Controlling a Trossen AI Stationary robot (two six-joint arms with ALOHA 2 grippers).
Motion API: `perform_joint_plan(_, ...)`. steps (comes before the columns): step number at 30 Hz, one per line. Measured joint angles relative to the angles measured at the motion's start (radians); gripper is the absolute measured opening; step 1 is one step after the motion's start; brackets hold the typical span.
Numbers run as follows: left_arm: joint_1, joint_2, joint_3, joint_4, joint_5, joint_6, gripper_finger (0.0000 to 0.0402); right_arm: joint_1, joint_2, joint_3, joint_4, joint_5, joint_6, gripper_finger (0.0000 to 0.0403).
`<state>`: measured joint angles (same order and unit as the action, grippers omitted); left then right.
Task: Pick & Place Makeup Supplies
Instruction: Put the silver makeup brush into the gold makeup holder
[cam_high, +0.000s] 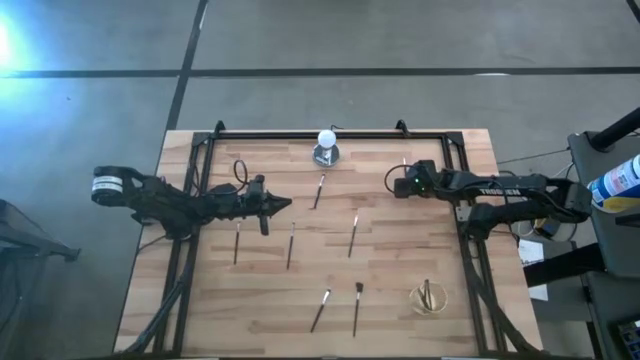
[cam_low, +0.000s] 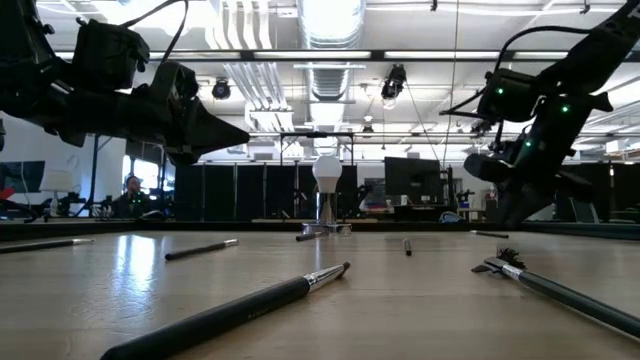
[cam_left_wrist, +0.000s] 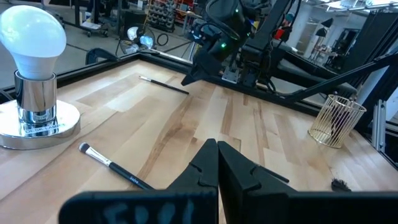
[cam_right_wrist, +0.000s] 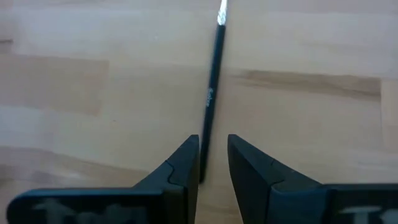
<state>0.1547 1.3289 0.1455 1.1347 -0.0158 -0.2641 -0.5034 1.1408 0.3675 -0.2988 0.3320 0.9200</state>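
At the right gripper (cam_right_wrist: 213, 158), over the far right part of the bench (cam_high: 250, 320): narrowly parted, gripping nothing, with the end of one slim dark brush (cam_right_wrist: 210, 93) lying on the wood in the gap between the fingers and running straight ahead to a pale tip. At the left gripper (cam_left_wrist: 217, 152), over the left middle of the bench: closed tight, fingers touching, empty, raised above the wood and pointed toward the right arm. Around them, seven makeup brushes (cam_high: 353, 235) counted loose on the bench from above: one by the right gripper, one slanted below the lamp, three near upright across the middle, two side by side at the near edge. More dark brushes in one gold wire cup (cam_high: 428, 298) at the near right, number not clear. One white ball lamp (cam_high: 326, 147) on a round silvery base at the far middle. Underneath, pale wooden planks inside a black frame. Beyond, grey concrete floor with dark lines, ceiling lights, ducts, dark screens, and a person (cam_low: 132, 185) far off.
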Motion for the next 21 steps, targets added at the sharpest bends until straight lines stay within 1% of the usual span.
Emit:
perform_joint_plan(8,0.0,0.0,0.0,0.0,0.0,0.0,0.0,0.008,0.001,-0.031,0.041,-0.019,0.005,0.0077)
perform_joint_plan(11,0.0,0.0,0.0,0.0,0.0,0.0,0.0,0.008,0.023,-0.027,0.048,-0.02,0.001,0.0078)
perform_joint_plan(18,0.0,0.0,0.0,-0.001,0.0,0.0,0.0,0.009,0.184,0.052,0.038,-0.011,-0.03,0.0079)
perform_joint_plan(21,0.0,0.0,0.0,-0.005,0.0,0.0,0.0,0.009,0.238,0.084,0.016,0.001,-0.035,0.0072)
